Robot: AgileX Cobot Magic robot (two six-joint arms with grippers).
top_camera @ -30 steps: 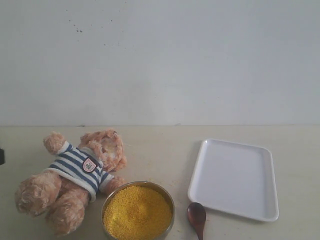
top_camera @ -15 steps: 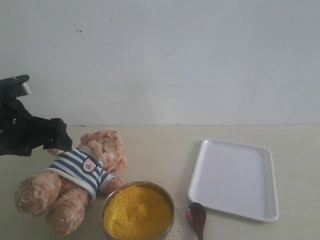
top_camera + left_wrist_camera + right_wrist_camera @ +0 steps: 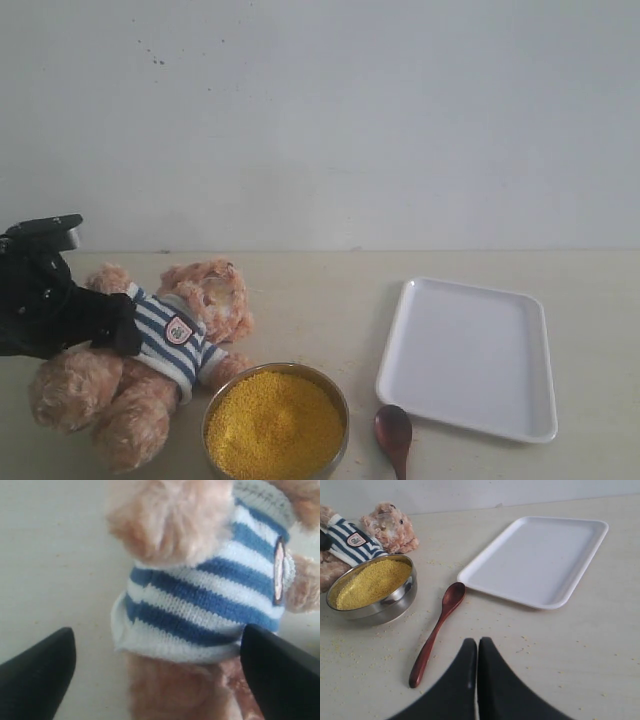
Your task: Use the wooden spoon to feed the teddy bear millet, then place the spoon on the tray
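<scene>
Straddling the teddy bear [image 3: 160, 340] at its middle, my left claw [image 3: 157, 634] stands wide apart, one black finger on each side of the navy-and-white shirt [image 3: 210, 595]. Whether either finger actually touches the plush I cannot tell. The bear lies sprawled on the table [image 3: 320, 290] just beside the metal bowl [image 3: 395, 600], on the side of the bowl away from the tray [image 3: 540, 555], with one paw close against the bowl's rim and its badge facing up. The millet [image 3: 275, 420] sits in the bowl as a bright yellow mound that fills it nearly to the rim, and stray grains [image 3: 350, 650] dot the table around the bowl. The wooden spoon [image 3: 437, 630] lies flat on the table between the bowl and the tray. Its oval end is just beside the tray's edge without touching it, and its thin handle runs away from both. My right claw [image 3: 478, 643] is pressed together with nothing in it — its two dark fingers meet over bare table, past the spoon's handle end from the bowl and touching neither spoon nor tray.
</scene>
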